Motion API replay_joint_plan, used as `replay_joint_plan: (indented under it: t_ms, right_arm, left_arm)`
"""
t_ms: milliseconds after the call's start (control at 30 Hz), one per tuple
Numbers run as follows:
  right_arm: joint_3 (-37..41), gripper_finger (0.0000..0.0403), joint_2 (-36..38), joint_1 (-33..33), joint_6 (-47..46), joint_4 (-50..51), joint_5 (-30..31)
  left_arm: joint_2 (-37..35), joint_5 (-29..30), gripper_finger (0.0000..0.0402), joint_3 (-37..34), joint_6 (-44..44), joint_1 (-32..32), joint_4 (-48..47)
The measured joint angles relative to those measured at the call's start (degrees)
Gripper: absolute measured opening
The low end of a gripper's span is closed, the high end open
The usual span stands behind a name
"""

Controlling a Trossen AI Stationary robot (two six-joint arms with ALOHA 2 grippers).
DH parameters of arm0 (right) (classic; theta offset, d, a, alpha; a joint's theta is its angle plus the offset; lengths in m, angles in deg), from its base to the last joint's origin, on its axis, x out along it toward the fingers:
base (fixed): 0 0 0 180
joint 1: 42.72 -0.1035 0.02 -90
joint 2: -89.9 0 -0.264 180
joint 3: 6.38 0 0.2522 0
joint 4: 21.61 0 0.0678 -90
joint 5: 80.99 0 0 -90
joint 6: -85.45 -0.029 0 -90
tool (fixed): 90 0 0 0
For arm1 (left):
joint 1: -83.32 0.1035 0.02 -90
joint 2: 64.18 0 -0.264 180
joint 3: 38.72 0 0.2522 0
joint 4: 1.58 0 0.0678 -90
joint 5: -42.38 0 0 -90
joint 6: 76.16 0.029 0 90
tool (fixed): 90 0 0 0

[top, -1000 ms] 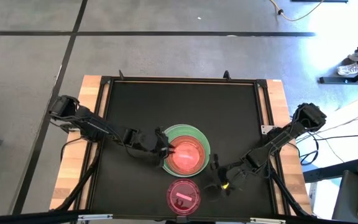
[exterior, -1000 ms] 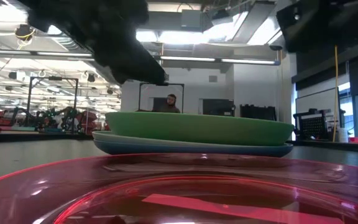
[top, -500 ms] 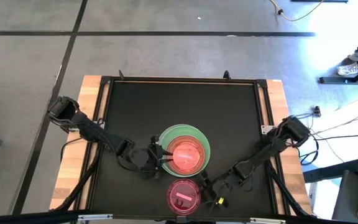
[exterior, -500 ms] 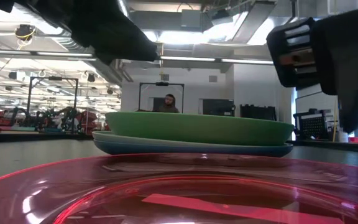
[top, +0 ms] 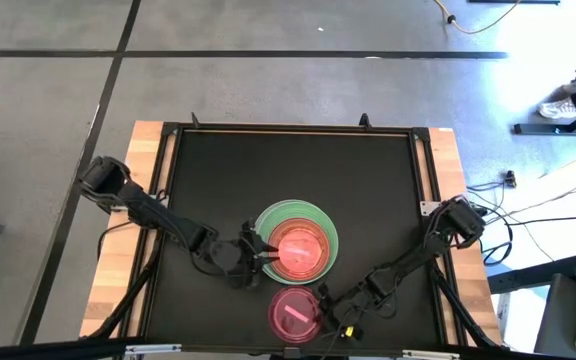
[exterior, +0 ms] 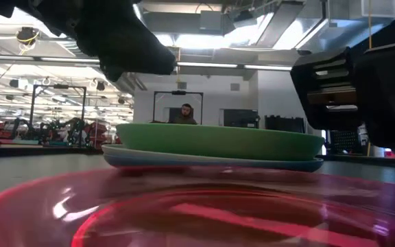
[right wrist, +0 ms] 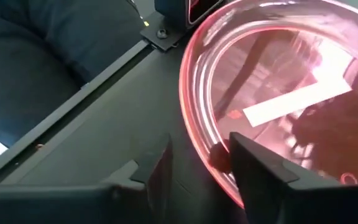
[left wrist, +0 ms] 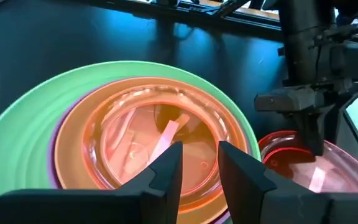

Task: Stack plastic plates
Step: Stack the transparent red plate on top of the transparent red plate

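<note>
where the black table (top: 218, 180) holds the stack near its front middle, the large green plate (top: 273, 218) sits on a blue plate (exterior: 211, 165) whose rim shows under it in the low view. inside the green plate lie a purple plate (left wrist: 59, 155), visible only as a thin rim, an orange plate (left wrist: 89, 134) and a translucent pink plate with a pale bar mark (left wrist: 157, 140) on top. a second pink translucent plate (top: 295, 314) lies apart from the stack, just in front of it near the table's front edge, and fills the foreground of the low view.

the left gripper (top: 258, 256) is at the stack's left rim, its fingers (left wrist: 166, 177) a little apart and holding nothing, hanging over the near edge of the top pink plate. the right gripper (top: 330, 305) is at the right edge of the loose pink plate; in the right wrist view its fingers (right wrist: 253, 165) are parted with that plate's rim between them, one finger outside and one inside, though i cannot tell whether they press on it. the plate looks slightly tilted in the low view.

a person (exterior: 186, 114) sits far back in the room.
</note>
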Motion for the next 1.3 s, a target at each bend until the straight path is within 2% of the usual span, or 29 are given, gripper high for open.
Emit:
replay_joint_plan:
  t_ms: [367,667,900,1100,1300]
  right_arm:
    - [0.07,0.0009,-0.02,-0.07,-1.07,0.14,0.98]
    - [-2.80,0.0002,1.11,-0.44,0.90,3.73,4.52]
    - [-10.91,0.0001,2.68,-1.81,1.71,21.09,9.07]
    - [-13.19,0.0001,7.86,-1.81,1.78,28.17,16.81]
    - [-13.20,0.0001,13.91,-1.77,3.35,32.52,22.88]
  left_arm:
    - [5.00,-0.69,0.0096,0.00,-1.61,-0.28,3.51]
    - [4.78,0.40,0.0096,0.02,0.94,-3.03,5.49]
    - [1.06,1.41,0.0096,0.02,5.10,-5.29,6.43]
    - [-4.48,3.29,0.0096,0.03,9.09,-7.43,4.24]
    - [-6.48,5.70,0.0096,0.06,9.11,-8.86,0.12]
